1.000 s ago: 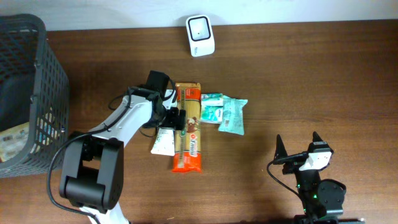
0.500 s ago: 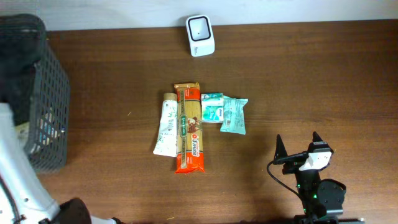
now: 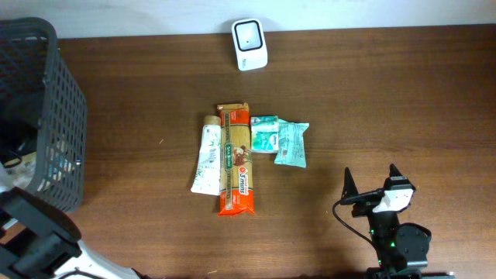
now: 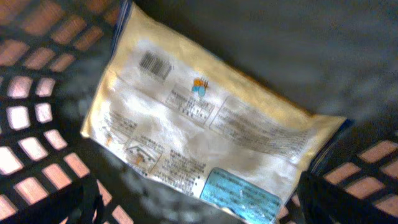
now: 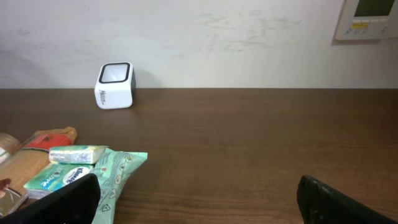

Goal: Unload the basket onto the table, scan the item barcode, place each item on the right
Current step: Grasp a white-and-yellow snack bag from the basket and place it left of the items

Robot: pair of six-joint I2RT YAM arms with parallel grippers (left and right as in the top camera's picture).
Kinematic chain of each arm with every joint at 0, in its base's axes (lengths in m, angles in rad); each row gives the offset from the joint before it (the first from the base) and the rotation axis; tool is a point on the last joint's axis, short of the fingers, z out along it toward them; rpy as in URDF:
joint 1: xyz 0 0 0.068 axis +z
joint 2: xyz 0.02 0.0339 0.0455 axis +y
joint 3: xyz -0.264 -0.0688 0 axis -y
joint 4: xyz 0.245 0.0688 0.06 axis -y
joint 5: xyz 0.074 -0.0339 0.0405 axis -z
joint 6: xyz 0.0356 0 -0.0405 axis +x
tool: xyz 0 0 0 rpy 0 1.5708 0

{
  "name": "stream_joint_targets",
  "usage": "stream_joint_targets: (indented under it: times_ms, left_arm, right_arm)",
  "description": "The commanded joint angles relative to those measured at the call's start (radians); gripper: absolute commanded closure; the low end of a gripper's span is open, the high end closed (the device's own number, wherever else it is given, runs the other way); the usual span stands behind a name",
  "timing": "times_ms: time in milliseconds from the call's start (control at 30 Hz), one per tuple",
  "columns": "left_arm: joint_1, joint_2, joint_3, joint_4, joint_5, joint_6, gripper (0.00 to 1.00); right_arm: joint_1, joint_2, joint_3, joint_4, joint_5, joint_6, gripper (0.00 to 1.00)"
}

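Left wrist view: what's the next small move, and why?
Probably lower the open left gripper onto the packet lying in the basket and close on it: its barcode faces up, nothing is held yet, and the scanner stands across the table.

Left gripper (image 4: 199, 208) gapes wide; right gripper (image 3: 370, 172) rests low, jaws apart.

Matt wood table (image 3: 387, 93) (glossy plastic pkg (image 4: 205, 137))

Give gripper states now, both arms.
Left gripper: open, empty, above the pale yellow printed plastic packet in the grey mesh basket.
Right gripper: open, empty.
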Motion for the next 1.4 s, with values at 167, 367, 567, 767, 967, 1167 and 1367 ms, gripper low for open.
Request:
stream_joint_targets:
  times_ms: [167, 367, 567, 767, 967, 1167, 1367]
  left_arm:
    - [0.004, 0.023, -0.280, 0.197, 0.083, -0.108, 0.01]
    - [0.003, 0.023, -0.419, 0.341, 0.087, -0.174, 0.03]
    - [0.004, 0.023, -0.513, 0.469, 0.071, -0.173, 1.00]
    - [0.003, -0.093, -0.334, 0.400, 0.087, -0.074, 1.00]
    - [-0.063, -0.510, -0.136, 0.497, 0.145, -0.053, 1.00]
    - [-0.494, -0.692, -0.138, 0.424, 0.248, 0.134, 1.00]
    - [-0.848, -0.476, -0.194, 0.077, 0.247, 0.311, 1.00]
  right_arm:
    - [0.006, -0.006, -0.007, -0.001, -0.005, 0.010, 0.01]
    - [0.006, -0.006, -0.007, -0.001, -0.005, 0.011, 0.01]
    - [0.006, -0.006, -0.007, -0.001, -0.005, 0.010, 0.01]
    - [0.006, -0.006, -0.007, -0.001, -0.005, 0.010, 0.01]
    - [0.006, -0.006, -0.007, -0.001, -0.005, 0.011, 0.01]
    - [0.006, -0.006, -0.007, -0.001, -0.005, 0.011, 0.01]
    - [0.006, -0.006, -0.007, -0.001, -0.005, 0.010, 0.01]
